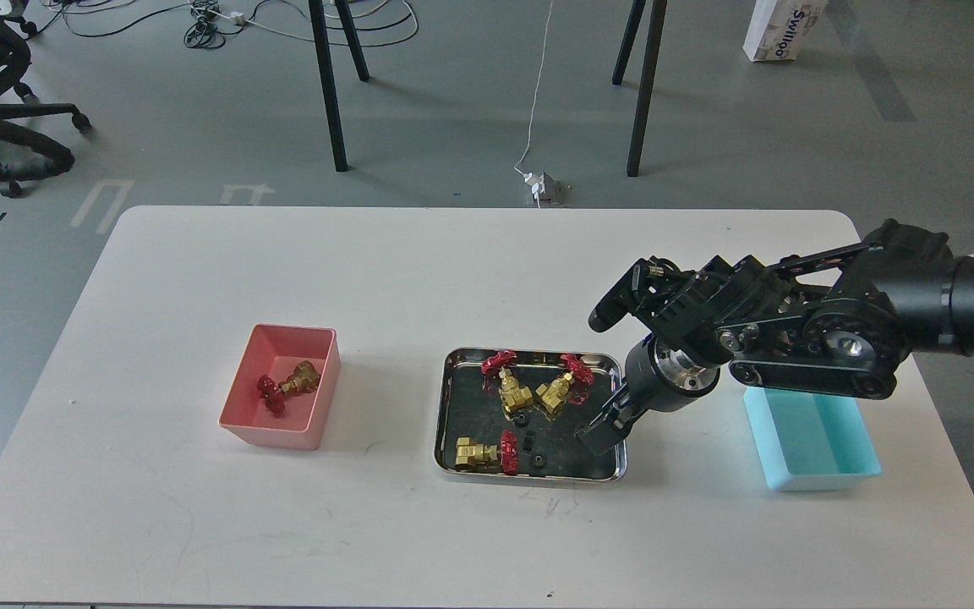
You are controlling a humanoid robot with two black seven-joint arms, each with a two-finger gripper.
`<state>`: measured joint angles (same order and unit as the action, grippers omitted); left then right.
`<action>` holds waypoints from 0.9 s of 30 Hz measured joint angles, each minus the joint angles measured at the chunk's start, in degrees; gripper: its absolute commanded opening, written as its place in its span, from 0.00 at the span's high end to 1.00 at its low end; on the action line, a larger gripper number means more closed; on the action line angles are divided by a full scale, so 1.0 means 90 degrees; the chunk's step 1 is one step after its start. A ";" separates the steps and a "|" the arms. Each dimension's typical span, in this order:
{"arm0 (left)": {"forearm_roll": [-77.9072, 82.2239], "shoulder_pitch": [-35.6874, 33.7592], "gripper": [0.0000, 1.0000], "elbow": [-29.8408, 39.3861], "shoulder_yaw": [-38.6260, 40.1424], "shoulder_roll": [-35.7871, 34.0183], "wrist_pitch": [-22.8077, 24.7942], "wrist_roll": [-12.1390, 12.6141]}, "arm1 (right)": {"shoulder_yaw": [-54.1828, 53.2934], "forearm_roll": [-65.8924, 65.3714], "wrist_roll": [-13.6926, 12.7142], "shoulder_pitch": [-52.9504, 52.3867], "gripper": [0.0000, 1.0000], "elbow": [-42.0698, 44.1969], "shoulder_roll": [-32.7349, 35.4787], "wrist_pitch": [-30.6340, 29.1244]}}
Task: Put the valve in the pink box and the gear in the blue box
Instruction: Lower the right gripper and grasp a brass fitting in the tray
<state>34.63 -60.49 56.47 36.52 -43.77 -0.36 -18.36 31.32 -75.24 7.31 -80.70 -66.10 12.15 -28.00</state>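
Three brass valves with red handwheels lie in the steel tray (446,406): one (511,387), one (561,386) and one (484,452). Another valve (291,386) lies in the pink box (238,397). Small black gears (522,418), (528,440), (539,461) lie in the tray. My right gripper (593,437) reaches down over the tray's right part, where it covers the spot of another gear; its fingers are dark and I cannot tell them apart. The blue box (825,440) stands at the right, partly behind my right arm. My left arm is out of view.
The white table (470,279) holds the pink box at the left, the tray in the middle and the blue box at the right. My right forearm (808,342) spans the space above the blue box. Chair and table legs stand on the floor beyond.
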 measured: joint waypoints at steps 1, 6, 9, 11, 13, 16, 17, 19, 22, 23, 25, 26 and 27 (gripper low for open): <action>0.0000 -0.0012 0.02 -0.0003 0.0035 -0.0001 0.0000 0.0002 | 0.0010 -0.0001 0.0033 0.0054 0.10 0.0142 -0.0146 0.0000; 0.0000 -0.0035 0.02 -0.0008 0.0090 -0.0003 -0.0010 0.0023 | 0.0168 0.0002 0.0078 0.0212 0.13 0.0666 -0.0746 0.0000; -0.0006 -0.0036 0.02 -0.0010 0.0092 0.0015 -0.0016 0.0045 | 0.0272 0.0001 0.0085 0.0257 0.17 0.0931 -0.1003 0.0000; -0.0009 -0.0050 0.02 -0.0010 0.0092 0.0015 -0.0017 0.0047 | 0.0303 0.0002 0.0095 0.0300 0.17 0.1013 -0.1133 0.0000; -0.0010 -0.0064 0.02 -0.0007 0.0093 0.0010 -0.0017 0.0048 | 0.0320 0.0002 0.0100 0.0324 0.17 0.1057 -0.1189 0.0000; -0.0010 -0.0069 0.02 -0.0007 0.0093 -0.0007 -0.0017 0.0052 | 0.0347 0.0002 0.0105 0.0402 0.20 0.1184 -0.1220 0.0000; -0.0010 -0.0074 0.02 -0.0007 0.0096 -0.0013 -0.0017 0.0052 | 0.0352 0.0002 0.0106 0.0439 0.22 0.1244 -0.1226 0.0000; -0.0010 -0.0076 0.02 -0.0007 0.0099 -0.0017 -0.0030 0.0052 | 0.0356 0.0001 0.0106 0.0503 0.24 0.1343 -0.1237 0.0000; -0.0010 -0.0076 0.02 -0.0007 0.0099 -0.0024 -0.0077 0.0052 | 0.0359 0.0002 0.0106 0.0558 0.26 0.1402 -0.1274 0.0000; -0.0010 -0.0076 0.02 -0.0007 0.0099 -0.0029 -0.0085 0.0052 | 0.0359 0.0002 0.0106 0.0570 0.27 0.1410 -0.1276 0.0000; -0.0010 -0.0076 0.02 -0.0006 0.0096 -0.0029 -0.0091 0.0052 | 0.0365 0.0002 0.0107 0.0597 0.28 0.1441 -0.1276 -0.0001; -0.0010 -0.0076 0.02 -0.0006 0.0094 -0.0029 -0.0093 0.0052 | 0.0366 0.0001 0.0107 0.0616 0.29 0.1485 -0.1275 0.0000; -0.0010 -0.0076 0.02 -0.0006 0.0095 -0.0030 -0.0095 0.0052 | 0.0367 0.0001 0.0106 0.0646 0.30 0.1547 -0.1276 0.0000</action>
<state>34.54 -61.17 56.42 37.37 -44.04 -1.22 -17.90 34.62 -75.23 8.26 -74.89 -52.17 0.67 -28.00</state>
